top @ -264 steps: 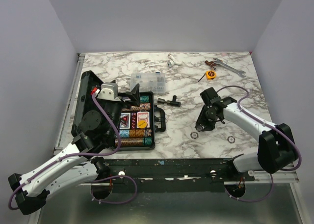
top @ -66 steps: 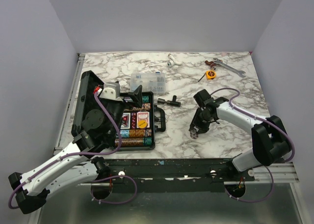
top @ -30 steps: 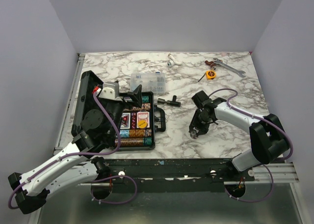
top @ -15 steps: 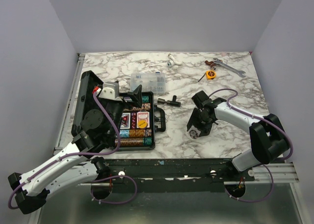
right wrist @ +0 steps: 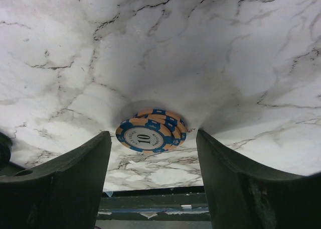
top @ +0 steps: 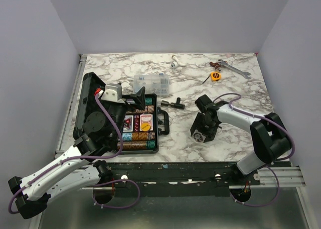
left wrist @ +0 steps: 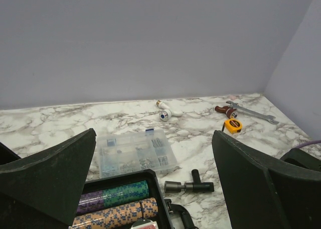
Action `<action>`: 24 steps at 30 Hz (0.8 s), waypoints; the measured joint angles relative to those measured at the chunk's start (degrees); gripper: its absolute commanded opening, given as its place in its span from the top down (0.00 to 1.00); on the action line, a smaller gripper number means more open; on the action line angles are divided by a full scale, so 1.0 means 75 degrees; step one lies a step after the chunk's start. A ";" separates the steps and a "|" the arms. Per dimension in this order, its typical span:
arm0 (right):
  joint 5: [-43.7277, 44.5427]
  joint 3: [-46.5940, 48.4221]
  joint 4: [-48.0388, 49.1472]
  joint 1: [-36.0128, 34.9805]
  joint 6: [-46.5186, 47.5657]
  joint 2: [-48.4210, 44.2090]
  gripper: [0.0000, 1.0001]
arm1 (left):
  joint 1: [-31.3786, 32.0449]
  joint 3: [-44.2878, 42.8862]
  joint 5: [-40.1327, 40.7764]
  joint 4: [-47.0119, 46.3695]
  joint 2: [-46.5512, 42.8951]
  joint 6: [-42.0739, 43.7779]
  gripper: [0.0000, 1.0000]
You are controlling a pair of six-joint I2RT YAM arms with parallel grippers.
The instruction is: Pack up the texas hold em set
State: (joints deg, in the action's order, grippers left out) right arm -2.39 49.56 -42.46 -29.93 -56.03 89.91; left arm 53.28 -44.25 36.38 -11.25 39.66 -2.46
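Observation:
The black case (top: pixel 155 144) lies open at the left, its lid (top: pixel 85 96) raised behind my left arm. Rows of coloured poker chips (top: pixel 136 137) and red card decks (top: pixel 136 121) fill it. My left gripper (top: pixel 134 99) hovers open over the case's far end, holding nothing; in the left wrist view the case rim (left wrist: pixel 152 180) and the chip rows (left wrist: pixel 113 194) lie below it. My right gripper (top: pixel 200 133) stands open on the table right of the case. A small stack of orange-and-blue "10" chips (right wrist: pixel 150 137) lies on the marble between its fingers (right wrist: pixel 75 174), touching neither.
Behind the case sits a clear compartment box (top: pixel 150 82); a black T-shaped tool (top: pixel 173 104) lies to the right of the case. A yellow tape measure (top: pixel 215 76), a wrench (top: pixel 233 68) and a small white part (top: pixel 174 64) lie at the back. The table's near edge runs just beyond the chip stack.
My right gripper has opened wide around the chip stack, which now rests on the table. The left arm has not moved.

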 measured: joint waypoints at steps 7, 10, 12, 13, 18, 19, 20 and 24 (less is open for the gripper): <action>0.0029 0.0108 -0.0146 0.0000 -0.0117 0.0166 0.40 | 0.0000 0.0000 0.0003 0.0003 -0.0003 0.0000 0.02; 0.0061 0.0245 -0.0318 0.0000 -0.0125 0.0326 0.41 | 0.0000 0.0000 0.0000 0.0003 -0.0003 0.0000 0.02; 0.0073 0.0329 -0.0414 0.0000 -0.0125 0.0420 0.43 | 0.0000 0.0000 0.0000 0.0000 -0.0003 0.0000 0.02; 0.0082 0.0364 -0.0455 0.0000 -0.0125 0.0460 0.44 | 0.0000 0.0000 0.0000 0.0000 -0.0003 0.0003 0.02; 0.0099 0.0466 -0.0577 0.0000 -0.0125 0.0574 0.44 | 0.0000 0.0000 0.0003 0.0000 -0.0038 0.0003 0.02; 0.0099 0.0475 -0.0583 0.0000 -0.0125 0.0586 0.44 | 0.0000 0.0000 0.0000 0.0000 -0.0047 0.0003 0.01; 0.0099 0.0484 -0.0592 0.0000 -0.0125 0.0597 0.45 | 0.0000 0.0000 0.0000 0.0000 -0.0052 0.0003 0.02; 0.0099 0.0522 -0.0635 0.0000 -0.0125 0.0644 0.46 | 0.0000 0.0000 0.0000 0.0000 -0.0064 0.0003 0.01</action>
State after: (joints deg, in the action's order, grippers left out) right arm -1.65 53.47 -47.22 -29.93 -56.97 94.74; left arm 53.28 -44.25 36.38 -11.25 39.18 -2.44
